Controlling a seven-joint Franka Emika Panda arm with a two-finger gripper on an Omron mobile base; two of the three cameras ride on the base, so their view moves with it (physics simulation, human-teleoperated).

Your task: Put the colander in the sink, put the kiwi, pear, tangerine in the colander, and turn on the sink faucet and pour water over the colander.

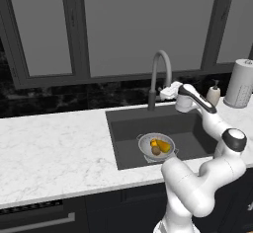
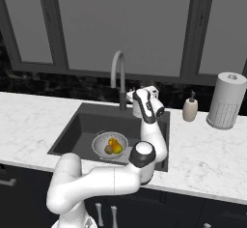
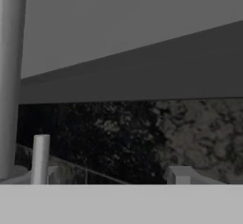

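Note:
The silver-grey colander (image 1: 144, 146) (image 2: 99, 143) sits on the floor of the dark sink (image 1: 127, 128) (image 2: 79, 125). Inside it lie the yellow-green pear (image 1: 163, 146) (image 2: 117, 148), the orange tangerine (image 1: 154, 142) (image 2: 112, 141) and the brown kiwi (image 1: 156, 151) (image 2: 108, 149). The sink faucet (image 1: 161, 61) (image 2: 118, 60) (image 3: 9, 76) arches over the back rim. My gripper (image 1: 161, 95) (image 2: 129, 95) (image 3: 114, 175) is level beside the faucet's base, its fingers spread. A short grey lever (image 3: 40, 159) stands just by the left finger; nothing is clamped.
A white soap pump bottle (image 1: 213, 94) (image 2: 190, 108) and a paper towel roll (image 1: 240, 84) (image 2: 225, 101) stand on the marble counter (image 1: 54, 148) (image 2: 207, 159) right of the sink. Dark backsplash (image 3: 142, 137) and window frames close off the back.

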